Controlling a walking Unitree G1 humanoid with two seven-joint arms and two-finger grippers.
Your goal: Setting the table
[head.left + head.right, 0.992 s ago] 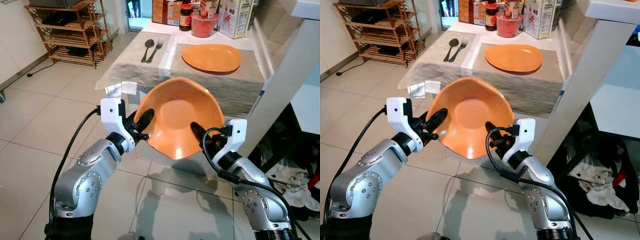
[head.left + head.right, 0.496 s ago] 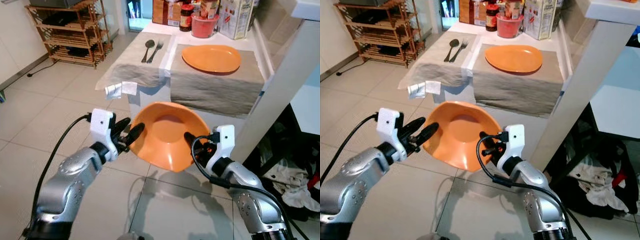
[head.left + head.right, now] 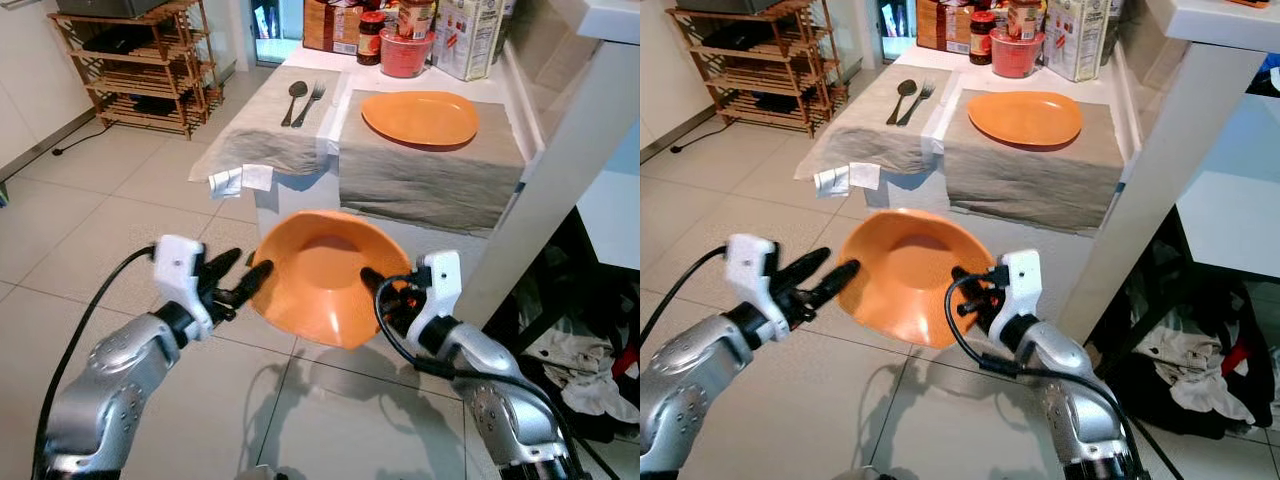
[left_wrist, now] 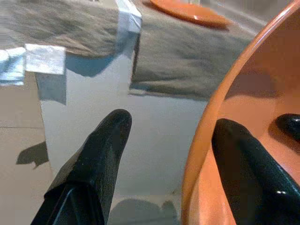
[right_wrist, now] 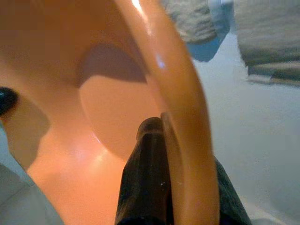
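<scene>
An orange bowl (image 3: 320, 275) hangs tilted over the tiled floor, in front of the table's near edge. My right gripper (image 3: 374, 286) is shut on the bowl's right rim, with one finger inside (image 5: 149, 164) and the other behind the wall. My left gripper (image 3: 247, 265) is open at the bowl's left rim; the rim (image 4: 206, 126) passes between its spread fingers (image 4: 101, 150) without a clear touch. On the table, an orange plate (image 3: 420, 117) lies on a grey placemat (image 3: 430, 180). A spoon (image 3: 296, 95) and fork (image 3: 313, 97) lie on a second placemat (image 3: 262, 140).
Jars and cartons (image 3: 405, 40) crowd the table's far end. A white slanted post (image 3: 565, 190) rises to the right of the table, with clothes (image 3: 590, 370) on the floor beyond it. A wooden rack (image 3: 140, 60) stands at the far left.
The bowl has come down and toward me. My left gripper has let go of the left rim, opened and drawn back to the left. The right gripper keeps its hold.
</scene>
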